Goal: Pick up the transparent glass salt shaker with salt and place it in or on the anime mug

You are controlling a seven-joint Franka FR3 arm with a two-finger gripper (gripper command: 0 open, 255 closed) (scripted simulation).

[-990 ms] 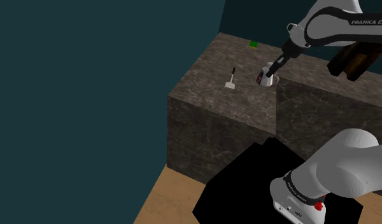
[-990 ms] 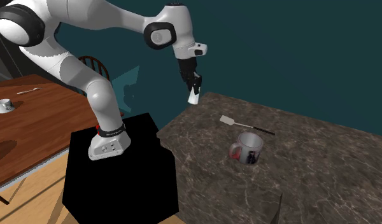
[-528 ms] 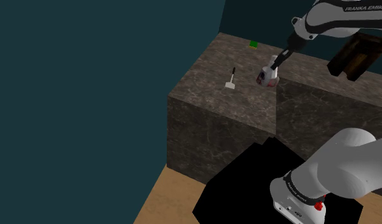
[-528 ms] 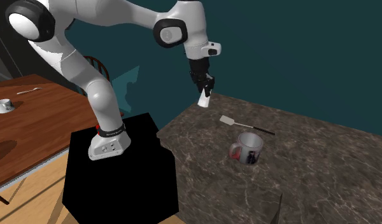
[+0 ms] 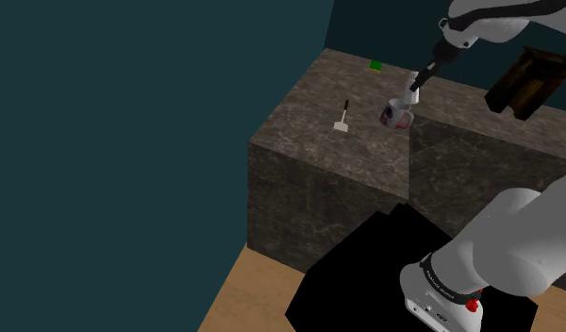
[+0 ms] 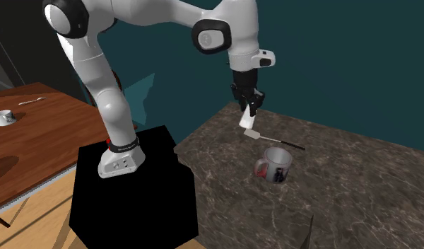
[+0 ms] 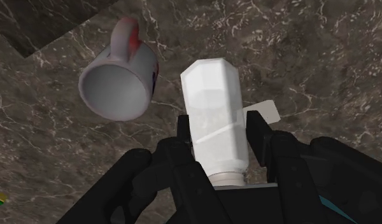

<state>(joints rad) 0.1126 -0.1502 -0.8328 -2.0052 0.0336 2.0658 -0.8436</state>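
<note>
Over the stone surface (image 7: 323,57) my fingers (image 7: 256,137) grip the white shaker (image 7: 214,121), now nearer the mug (image 7: 116,83), so I drop it soon.

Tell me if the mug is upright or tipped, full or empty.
Upright and empty: the mug stands on its base on the counter; the wrist view shows its bare inside. The claw holds the shaker.

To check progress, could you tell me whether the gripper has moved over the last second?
Yes. In the second exterior view the gripper, holding the shaker, has shifted right from the counter edge to above the spatula, closer to the mug.
</note>
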